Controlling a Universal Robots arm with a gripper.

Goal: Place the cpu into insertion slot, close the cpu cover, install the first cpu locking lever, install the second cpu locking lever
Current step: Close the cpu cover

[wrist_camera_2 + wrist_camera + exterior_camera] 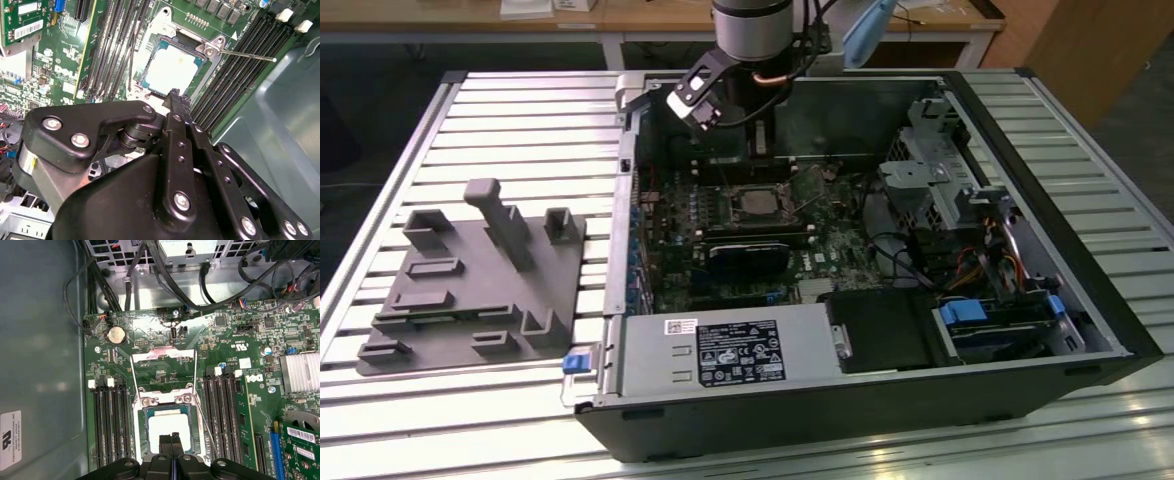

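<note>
One of four steps looks done: the cpu (164,424) lies in the insertion slot (145,414). The cpu cover (162,354) stands open, and a locking lever (247,55) juts out unlatched. The claw (172,439), clenched and empty, hovers just above the chip.

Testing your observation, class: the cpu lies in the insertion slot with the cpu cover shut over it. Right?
No: the cpu lies in the insertion slot, but the cpu cover is open, swung back off it; the first wrist view shows this.
</note>
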